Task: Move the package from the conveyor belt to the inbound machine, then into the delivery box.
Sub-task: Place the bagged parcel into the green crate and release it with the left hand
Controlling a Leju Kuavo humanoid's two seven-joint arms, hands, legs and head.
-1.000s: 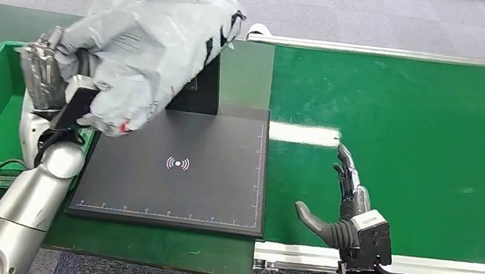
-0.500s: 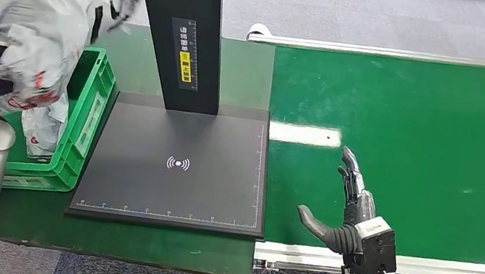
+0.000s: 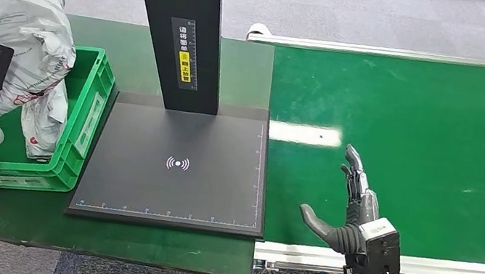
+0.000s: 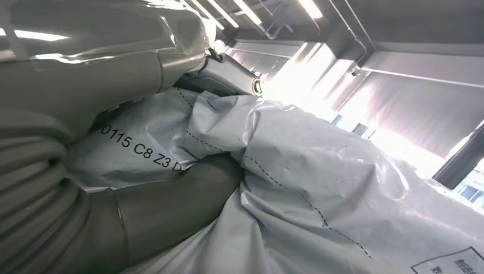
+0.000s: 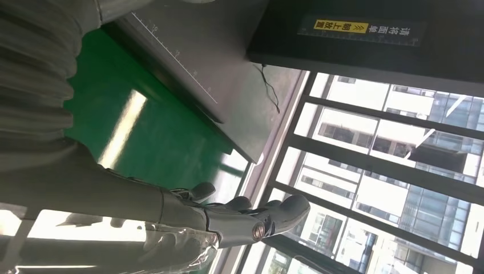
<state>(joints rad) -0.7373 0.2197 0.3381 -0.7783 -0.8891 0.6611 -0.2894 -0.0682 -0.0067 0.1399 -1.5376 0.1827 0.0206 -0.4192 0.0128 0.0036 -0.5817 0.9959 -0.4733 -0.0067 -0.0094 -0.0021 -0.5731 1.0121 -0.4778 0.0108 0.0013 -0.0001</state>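
Note:
The package [image 3: 20, 35] is a crumpled grey plastic mailer bag with black and red print. My left hand [image 4: 91, 63] grips it above the left side of the green delivery box [image 3: 85, 112], and the bag's lower end hangs down inside the box. In the left wrist view the thumb [image 4: 171, 208] presses into the package [image 4: 319, 188], which hides much of the hand. My right hand [image 3: 350, 202] is open, fingers stretched out over the near edge of the green conveyor belt [image 3: 432, 130], holding nothing. The right wrist view shows the same hand [image 5: 228, 217] with its fingers spread.
The inbound machine's black scan plate [image 3: 175, 170] lies between box and belt, with its tall black post [image 3: 180, 24] at the back. A dark green tabletop [image 3: 156, 245] carries plate and box. Grey carpet lies beyond.
My left arm has swung the package left, from above the scan plate to over the delivery box, then lowered it partly in. The right hand has barely shifted.

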